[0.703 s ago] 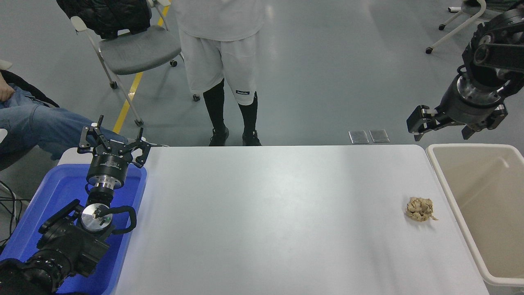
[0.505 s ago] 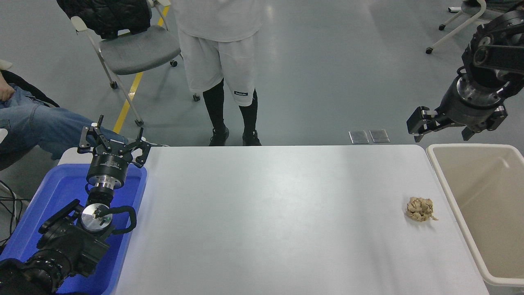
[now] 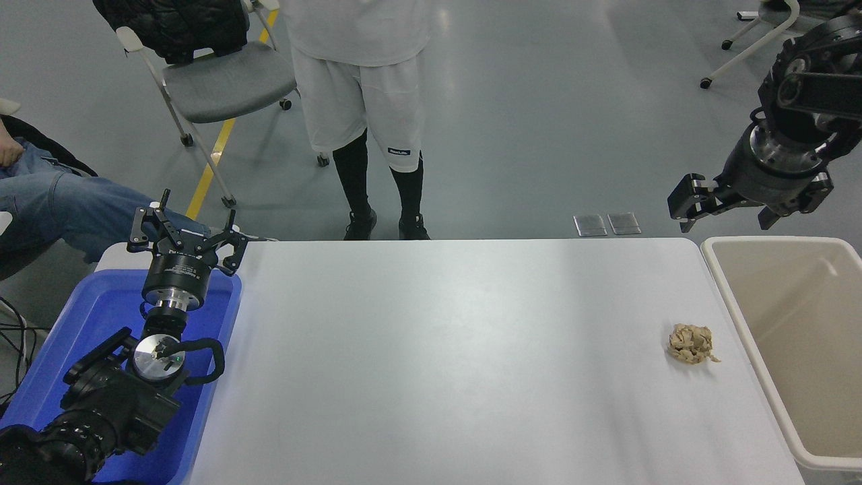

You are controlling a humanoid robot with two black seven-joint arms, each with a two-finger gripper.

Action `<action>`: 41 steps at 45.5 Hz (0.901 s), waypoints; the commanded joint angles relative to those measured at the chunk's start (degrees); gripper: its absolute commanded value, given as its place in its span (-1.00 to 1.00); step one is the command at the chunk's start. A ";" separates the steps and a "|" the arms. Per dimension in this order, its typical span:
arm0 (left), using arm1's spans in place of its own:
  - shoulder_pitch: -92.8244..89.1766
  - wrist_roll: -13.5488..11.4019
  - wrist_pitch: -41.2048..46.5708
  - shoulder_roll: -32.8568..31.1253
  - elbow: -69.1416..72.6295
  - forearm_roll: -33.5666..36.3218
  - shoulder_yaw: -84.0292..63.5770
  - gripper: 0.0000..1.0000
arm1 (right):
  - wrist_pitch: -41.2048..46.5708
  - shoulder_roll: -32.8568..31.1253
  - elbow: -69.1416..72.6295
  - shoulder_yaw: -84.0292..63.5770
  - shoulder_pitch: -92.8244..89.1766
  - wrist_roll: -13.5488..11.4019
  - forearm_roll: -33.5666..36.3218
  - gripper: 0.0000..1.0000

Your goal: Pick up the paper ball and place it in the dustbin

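The tan paper ball point(image 3: 691, 343) lies on the white table point(image 3: 444, 350) near its right edge, just left of the cream-beige dustbin point(image 3: 741, 316). The dustbin stands beside the table's right end and looks empty inside. My right gripper point(image 3: 724, 212) hangs open and empty in the air above the dustbin's far left corner, well above and beyond the paper ball. My left gripper point(image 3: 185, 232) is parked open at the lower left, over the blue tub.
A bright blue tub point(image 3: 74, 337) sits at the table's left end under my left arm. A person in white shorts point(image 3: 363, 101) stands at the far side. A seated person's jeans leg point(image 3: 60, 209) and a grey chair point(image 3: 222, 81) are at the upper left.
My right gripper has not moved. The paper ball and the left arm have not moved.
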 commanded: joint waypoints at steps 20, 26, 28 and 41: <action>0.02 0.01 -0.09 0.00 0.00 0.00 0.00 0.98 | 0.00 0.28 -0.79 -0.16 -2.20 0.00 0.93 1.00; 0.02 0.01 -0.09 0.00 0.00 0.00 0.00 0.98 | 0.00 0.45 -1.84 -0.77 -3.08 0.00 1.46 1.00; 0.02 0.01 -0.09 0.00 0.00 0.00 0.00 0.98 | 0.00 0.45 -2.37 -0.77 -3.34 0.09 1.64 1.00; 0.02 0.01 -0.08 0.00 0.09 0.00 0.00 0.98 | 0.00 -1.39 -2.72 0.37 -8.18 0.00 0.59 1.00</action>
